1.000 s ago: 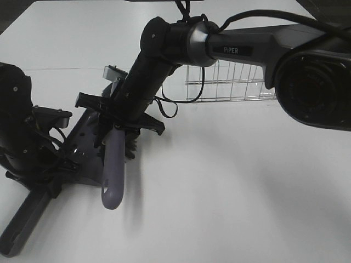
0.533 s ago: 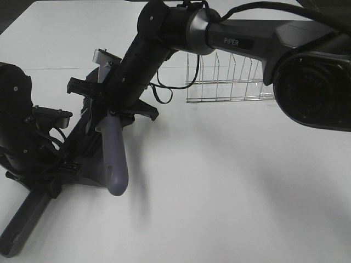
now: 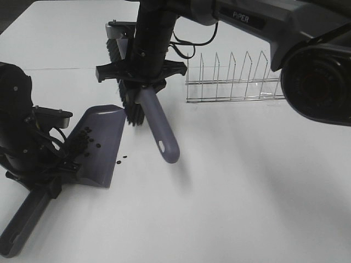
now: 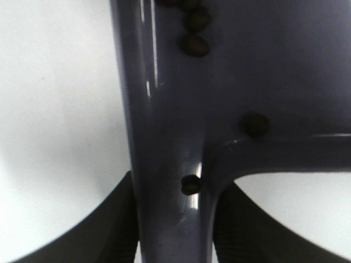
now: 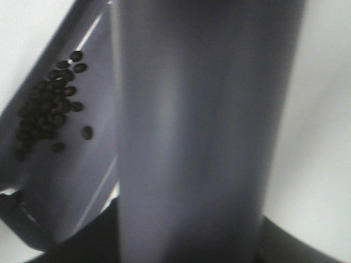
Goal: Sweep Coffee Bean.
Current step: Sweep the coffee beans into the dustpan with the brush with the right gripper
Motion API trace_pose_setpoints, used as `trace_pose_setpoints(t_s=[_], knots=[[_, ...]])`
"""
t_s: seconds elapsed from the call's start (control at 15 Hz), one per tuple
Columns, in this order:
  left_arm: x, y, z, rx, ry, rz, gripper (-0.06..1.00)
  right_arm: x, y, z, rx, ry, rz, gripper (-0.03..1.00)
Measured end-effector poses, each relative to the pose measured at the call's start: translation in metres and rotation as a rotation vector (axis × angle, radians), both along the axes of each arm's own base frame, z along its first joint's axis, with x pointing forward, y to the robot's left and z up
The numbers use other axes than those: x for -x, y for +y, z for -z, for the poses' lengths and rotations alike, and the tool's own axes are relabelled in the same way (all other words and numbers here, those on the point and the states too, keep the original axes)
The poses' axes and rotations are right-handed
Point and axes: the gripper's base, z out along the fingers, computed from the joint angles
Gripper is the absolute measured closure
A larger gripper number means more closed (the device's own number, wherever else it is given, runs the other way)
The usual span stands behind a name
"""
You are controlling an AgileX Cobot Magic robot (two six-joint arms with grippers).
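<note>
Where oval coffee beans [image 3: 81,141] cluster, the purple dustpan [image 3: 108,131] gleams smooth.

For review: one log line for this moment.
left gripper: shut on dustpan | right gripper: shut on brush | coffee beans: mostly in dustpan

The white worktop [image 3: 247,181] is plain and matte, with a thin dark seam crossing its far left part. A purple dustpan [image 3: 104,142] rests on the worktop's left side, its wide front edge towards the middle, and a couple of loose coffee beans [image 3: 124,156] lie on the bare surface just beside that edge. A wire rack [image 3: 236,82] stands farther back, well apart from the dustpan.
</note>
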Motion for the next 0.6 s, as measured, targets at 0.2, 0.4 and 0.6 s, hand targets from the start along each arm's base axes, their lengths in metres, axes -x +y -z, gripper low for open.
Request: trace_pose_setpoints(t_s=[0.2,0.4,0.6], knots=[[0.000,0.000,0.000,0.000,0.000,0.000,0.60,0.017,-0.037,0.011,0.278,-0.011,-0.033,0.68],[0.000,0.000,0.000,0.000,0.000,0.000,0.60,0.039,-0.058,0.026,0.397,0.066,-0.046,0.68],[0.000,0.000,0.000,0.000,0.000,0.000,0.60,0.047,-0.064,0.040,0.435,0.112,-0.047,0.68]])
